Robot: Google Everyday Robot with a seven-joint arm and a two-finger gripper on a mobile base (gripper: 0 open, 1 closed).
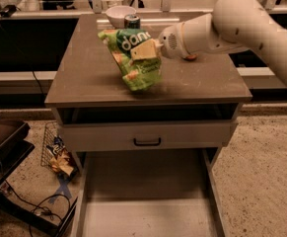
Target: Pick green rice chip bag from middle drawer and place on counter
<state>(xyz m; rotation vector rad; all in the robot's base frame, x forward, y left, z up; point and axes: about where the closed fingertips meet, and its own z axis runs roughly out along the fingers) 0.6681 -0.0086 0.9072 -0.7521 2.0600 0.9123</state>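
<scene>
Light: dim, warm, overhead (arm brightest).
Pincer: above counter, clamped on green rice chip bag.
Counter: glare strip along far edge, soft shadow under bag.

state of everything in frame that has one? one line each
green rice chip bag, out of the drawer, hanging crumpled from the claw over the counter
claw, shut on the bag, above the middle of the counter
middle drawer, pulled open
drawer front with black handle, shut or nearly
can, upright at the back of the counter
bowl, upright beside the can
</scene>
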